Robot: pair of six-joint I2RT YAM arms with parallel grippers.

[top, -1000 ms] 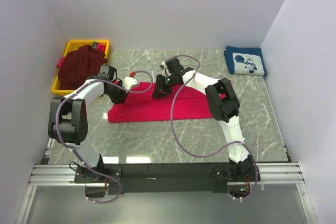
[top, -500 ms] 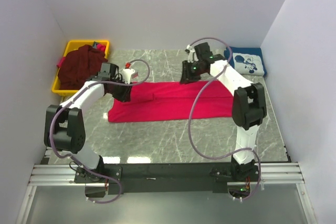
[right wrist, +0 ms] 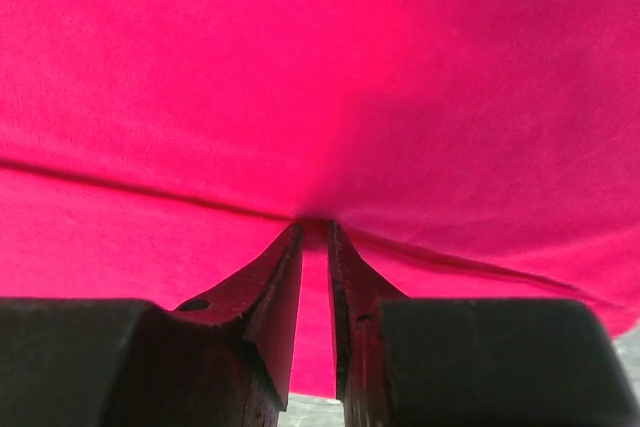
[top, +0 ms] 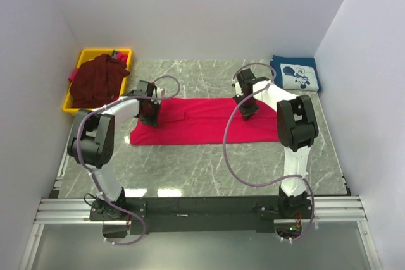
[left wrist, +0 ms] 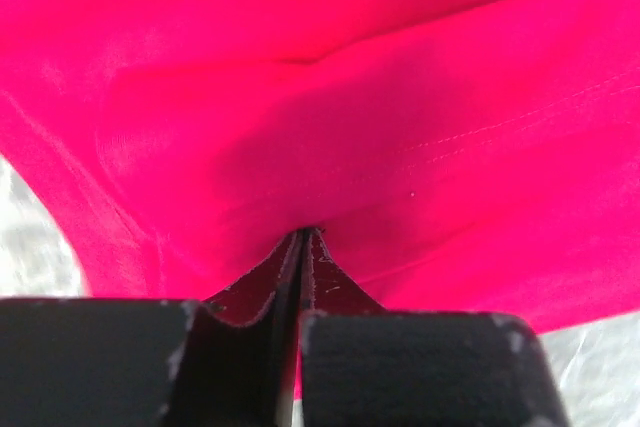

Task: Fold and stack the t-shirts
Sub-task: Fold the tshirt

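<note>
The crimson-red t-shirt (top: pixel 196 128) lies spread as a wide band across the middle of the table. My left gripper (top: pixel 152 116) is pressed down on its left part, and in the left wrist view my jaws (left wrist: pixel 305 234) are shut on a pinch of the red cloth (left wrist: pixel 350 97). My right gripper (top: pixel 249 110) is on the right part of the shirt, its jaws (right wrist: pixel 315 224) slightly open on the red cloth (right wrist: pixel 320 67). The navy t-shirt with white print (top: pixel 295 74) lies folded at the far right corner. The dark maroon t-shirt (top: pixel 95 80) is heaped in the bin.
A yellow bin (top: pixel 123 52) stands at the far left corner, with the maroon shirt spilling over its rim. White walls close the table on the left, back and right. The arms' cables loop above the red shirt.
My right gripper has swung from the shirt's middle out to the right and back down. My left gripper has shifted a little right and lowered onto the shirt.
</note>
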